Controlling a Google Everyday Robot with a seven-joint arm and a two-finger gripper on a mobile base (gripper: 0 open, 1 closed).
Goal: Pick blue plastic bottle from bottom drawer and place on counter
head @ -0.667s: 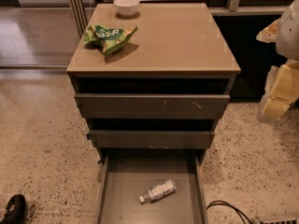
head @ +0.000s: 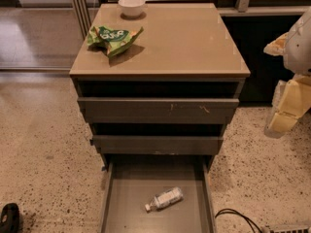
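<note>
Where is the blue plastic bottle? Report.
The blue plastic bottle lies on its side in the open bottom drawer, low centre of the camera view; the gripper hangs at the right edge.

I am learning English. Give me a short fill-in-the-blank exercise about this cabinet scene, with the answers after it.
1. The blue plastic bottle lies on its ___ in the open bottom drawer.
2. On the counter, the small white bowl stands behind the ___ snack bag.
3. The gripper hangs at the ___ edge of the picture, away from the bottle.

Missing words: side; green; right.
</note>
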